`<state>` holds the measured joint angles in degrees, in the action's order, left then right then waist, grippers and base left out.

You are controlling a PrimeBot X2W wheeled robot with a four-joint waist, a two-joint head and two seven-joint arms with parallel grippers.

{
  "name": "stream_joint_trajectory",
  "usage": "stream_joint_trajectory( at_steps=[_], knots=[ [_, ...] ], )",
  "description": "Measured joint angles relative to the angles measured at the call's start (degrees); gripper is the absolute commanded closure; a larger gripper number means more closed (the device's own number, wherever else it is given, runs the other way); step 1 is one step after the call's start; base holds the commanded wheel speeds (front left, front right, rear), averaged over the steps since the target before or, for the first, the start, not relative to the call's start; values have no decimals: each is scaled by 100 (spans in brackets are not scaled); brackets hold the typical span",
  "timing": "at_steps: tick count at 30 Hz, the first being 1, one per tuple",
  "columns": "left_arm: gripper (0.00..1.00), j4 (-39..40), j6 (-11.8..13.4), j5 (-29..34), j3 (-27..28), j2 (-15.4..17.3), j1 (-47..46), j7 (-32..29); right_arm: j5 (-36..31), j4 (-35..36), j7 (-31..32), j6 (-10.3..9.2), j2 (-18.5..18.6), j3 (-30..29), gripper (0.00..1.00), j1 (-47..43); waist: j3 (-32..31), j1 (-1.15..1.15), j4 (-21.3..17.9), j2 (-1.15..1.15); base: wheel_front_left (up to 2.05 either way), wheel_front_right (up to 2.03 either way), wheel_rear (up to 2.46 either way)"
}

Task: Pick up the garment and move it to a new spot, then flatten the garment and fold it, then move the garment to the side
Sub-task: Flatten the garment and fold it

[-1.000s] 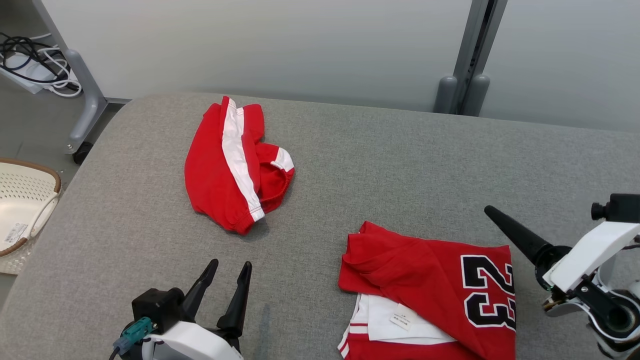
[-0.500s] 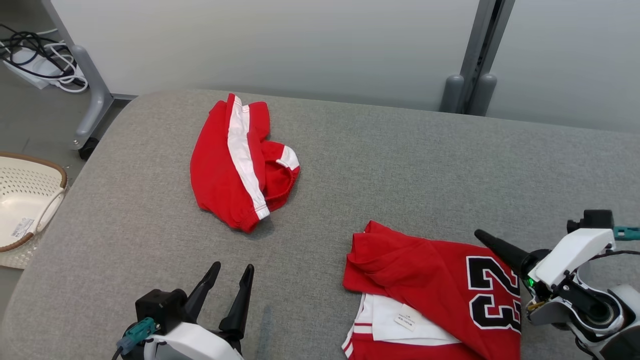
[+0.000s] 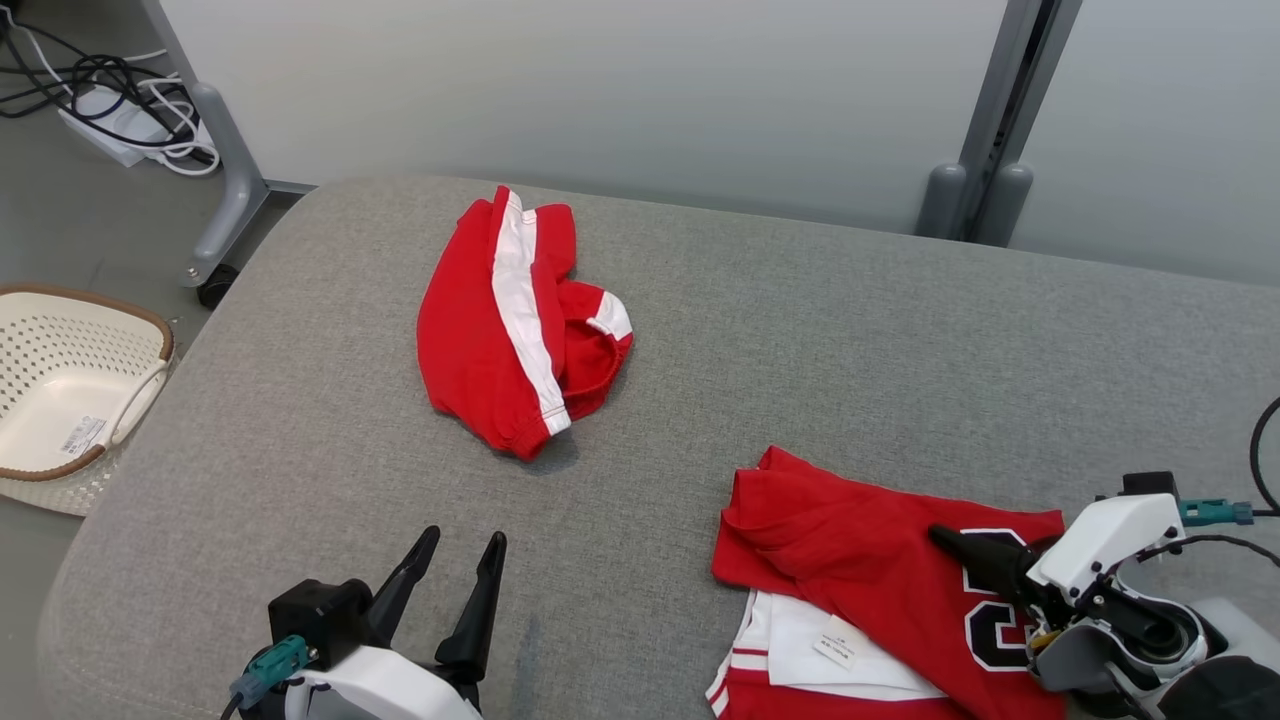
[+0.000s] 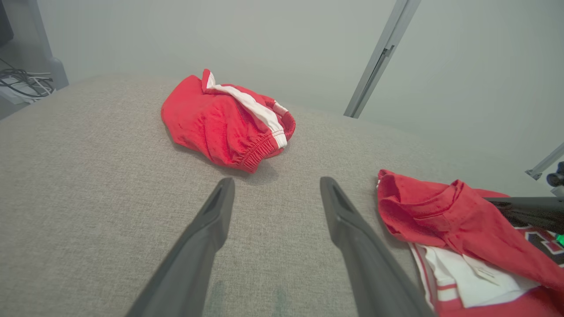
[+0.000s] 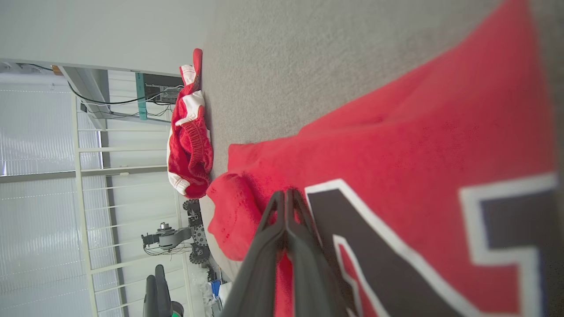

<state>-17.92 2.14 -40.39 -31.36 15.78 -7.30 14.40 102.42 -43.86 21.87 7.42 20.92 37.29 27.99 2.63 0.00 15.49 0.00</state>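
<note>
Overhead, the red jersey point(image 3: 860, 560) lies crumpled on the bench's point(image 3: 850, 330) near right, under the shut right claw point(image 3: 945, 540) and well apart from the wide-open, empty left claw point(image 3: 462, 540); from the left wrist it sits rightward; the right wrist view cannot confirm any pinched cloth

Red jersey point(image 3: 850, 560): I see it at the near right of the grey bench point(image 3: 800, 330), running off my lower frame edge. It is crumpled and partly folded over itself. Black numerals edged white face up, with white lining and a label exposed at the near left. Red shorts point(image 3: 480, 330) with a white side stripe lie bunched at the far left, well apart.
</note>
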Motion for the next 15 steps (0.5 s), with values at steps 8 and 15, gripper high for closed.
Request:
stream_joint_trajectory(
  at_steps=[8, 15],
  knots=[
    [0, 34, 29, 0, -3, 9, -2, 0, 127, -313, 291, 0, -192, 77, 100, 46, 66, 0, 102, 0, 0, 0, 0],
    [0, 49, 47, -10, 2, -1, -2, 9, 46, 175, 393, 0, -259, 163, 100, -42, 82, 0, 92, 0, 0, 0, 0]
  ],
)
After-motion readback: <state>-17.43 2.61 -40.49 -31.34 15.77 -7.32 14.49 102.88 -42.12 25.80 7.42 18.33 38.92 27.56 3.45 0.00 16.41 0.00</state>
